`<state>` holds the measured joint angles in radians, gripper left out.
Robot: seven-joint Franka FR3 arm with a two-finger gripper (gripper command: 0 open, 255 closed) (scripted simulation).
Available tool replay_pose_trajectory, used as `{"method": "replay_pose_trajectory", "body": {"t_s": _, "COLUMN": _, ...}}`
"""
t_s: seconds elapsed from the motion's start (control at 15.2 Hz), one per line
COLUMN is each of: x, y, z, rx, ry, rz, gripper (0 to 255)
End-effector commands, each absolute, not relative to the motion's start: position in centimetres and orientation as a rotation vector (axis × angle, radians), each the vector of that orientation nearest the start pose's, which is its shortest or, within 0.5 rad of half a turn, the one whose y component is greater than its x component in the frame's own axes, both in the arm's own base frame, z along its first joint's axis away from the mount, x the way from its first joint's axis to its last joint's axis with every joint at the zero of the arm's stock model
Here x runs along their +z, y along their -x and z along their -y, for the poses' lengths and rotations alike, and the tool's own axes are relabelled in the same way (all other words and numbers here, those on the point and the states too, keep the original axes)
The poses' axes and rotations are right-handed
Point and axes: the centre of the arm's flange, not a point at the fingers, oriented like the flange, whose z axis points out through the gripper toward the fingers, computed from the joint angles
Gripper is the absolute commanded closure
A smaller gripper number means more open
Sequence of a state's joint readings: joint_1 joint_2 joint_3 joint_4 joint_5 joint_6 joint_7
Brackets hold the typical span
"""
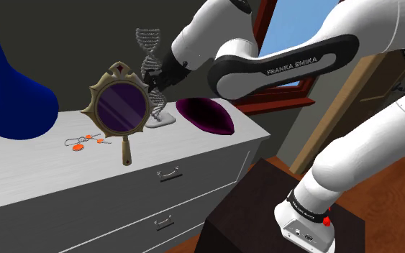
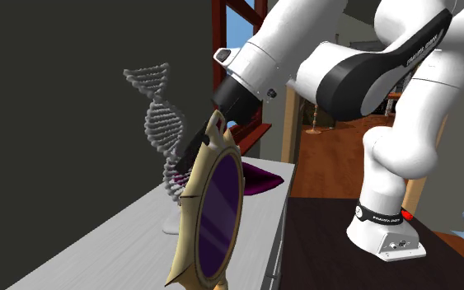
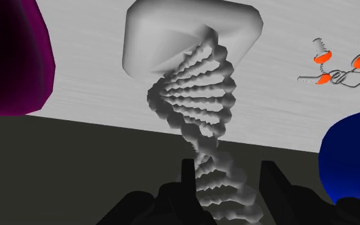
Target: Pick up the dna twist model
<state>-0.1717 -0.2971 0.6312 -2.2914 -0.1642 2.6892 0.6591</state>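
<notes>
**Location.** The DNA model (image 2: 161, 123) stands upright on its rounded square base at the back of the white counter (image 1: 35, 172). A hand mirror (image 1: 118, 106) is just beside it on one side and a dark purple object (image 1: 208, 115) on the other.

**Claw state.** The claw (image 3: 228, 163) is open. In the wrist view its two fingers stand apart on either side of the helix, part-way up the stem. A narrow gap shows at one finger, so the model is not gripped.

**Handling.**
- The model is judged light and rigid.
- The twisted strands and thin rungs look fragile, and their ridged surface gives an uneven seat for the pads.
- Most of the weight probably sits in the base, so the model may swing if held high.

**Recommended hold.**
- Close across the helix at its widest point.
- Use moderate force only.
- Lift straight up and keep clear of the mirror frame.
</notes>
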Motion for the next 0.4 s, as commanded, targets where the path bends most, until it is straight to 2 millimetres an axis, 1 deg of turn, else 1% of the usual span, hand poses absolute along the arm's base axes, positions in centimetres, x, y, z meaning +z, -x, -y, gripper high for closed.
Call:
{"method": "replay_pose_trajectory", "body": {"t_s": 0.0, "x": 53.0, "y": -45.1, "z": -25.4, "rx": -1.025, "ry": 2.880, "rz": -0.055, "gripper": 255}}
{"method": "replay_pose_trajectory", "body": {"t_s": 0.2, "x": 54.5, "y": -45.1, "z": -25.4, "rx": -1.025, "ry": 2.880, "rz": -0.055, "gripper": 255}}
{"method": "replay_pose_trajectory", "body": {"t_s": 0.33, "x": 54.6, "y": -45.1, "z": -25.4, "rx": -1.025, "ry": 2.880, "rz": -0.055, "gripper": 255}}
